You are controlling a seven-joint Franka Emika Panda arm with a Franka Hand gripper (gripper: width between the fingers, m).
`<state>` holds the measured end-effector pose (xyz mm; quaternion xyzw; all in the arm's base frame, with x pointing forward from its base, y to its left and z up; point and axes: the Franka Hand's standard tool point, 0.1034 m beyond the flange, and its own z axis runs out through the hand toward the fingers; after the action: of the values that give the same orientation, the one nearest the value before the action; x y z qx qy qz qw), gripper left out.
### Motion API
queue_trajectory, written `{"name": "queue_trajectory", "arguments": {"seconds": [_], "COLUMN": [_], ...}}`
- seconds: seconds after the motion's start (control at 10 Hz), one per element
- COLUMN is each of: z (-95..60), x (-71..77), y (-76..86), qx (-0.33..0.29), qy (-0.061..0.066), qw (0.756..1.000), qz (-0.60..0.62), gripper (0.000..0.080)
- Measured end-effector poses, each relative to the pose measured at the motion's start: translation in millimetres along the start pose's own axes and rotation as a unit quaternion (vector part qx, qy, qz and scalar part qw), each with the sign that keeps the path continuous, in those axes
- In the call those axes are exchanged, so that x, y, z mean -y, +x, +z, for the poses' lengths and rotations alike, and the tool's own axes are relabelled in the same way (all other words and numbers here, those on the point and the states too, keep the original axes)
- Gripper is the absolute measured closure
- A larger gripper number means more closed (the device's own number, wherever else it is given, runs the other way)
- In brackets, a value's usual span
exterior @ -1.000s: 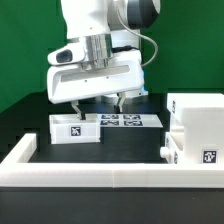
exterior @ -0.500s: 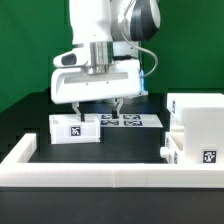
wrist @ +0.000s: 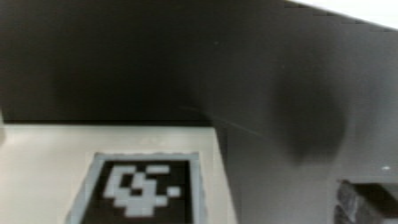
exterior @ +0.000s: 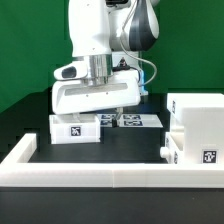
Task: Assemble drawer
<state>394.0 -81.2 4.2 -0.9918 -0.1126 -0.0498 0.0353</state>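
A small white tray with a black-and-white tag lies on the black table at the exterior view's left. My gripper is down at table level, open, with one finger inside the tray and one outside it, and the tray's right wall between them. The tall white shell stands at the exterior view's right. A second, lower white part with a tag sticks out at the shell's left side. The wrist view shows the marker board's white top and a tag on it close up, with black table beside it.
The marker board lies flat behind the tray. A long low white border rail runs along the front and up the exterior view's left side. A green backdrop stands behind the table.
My gripper has come down toward the small tray and stayed open. The tray and the shell have not moved.
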Motion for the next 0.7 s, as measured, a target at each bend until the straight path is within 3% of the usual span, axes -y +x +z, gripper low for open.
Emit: {"name": "queue_trajectory", "arguments": {"seconds": [0.2, 0.3, 0.4, 0.5, 0.7], "z": [0.4, 0.4, 0.3, 0.3, -0.5], "x": [-0.2, 0.2, 1.1, 2.4, 5.0], "y": [-1.4, -1.1, 0.2, 1.7, 6.6], "qx": [0.001, 0.001, 0.001, 0.000, -0.002], "qy": [0.000, 0.000, 0.000, 0.000, 0.000], "qw": [1.000, 1.000, 1.000, 1.000, 1.000], "qz": [-0.001, -0.001, -0.003, -0.005, -0.010], "gripper": [0.0406, 0.0406, 0.0588, 0.0716, 0.0756]}}
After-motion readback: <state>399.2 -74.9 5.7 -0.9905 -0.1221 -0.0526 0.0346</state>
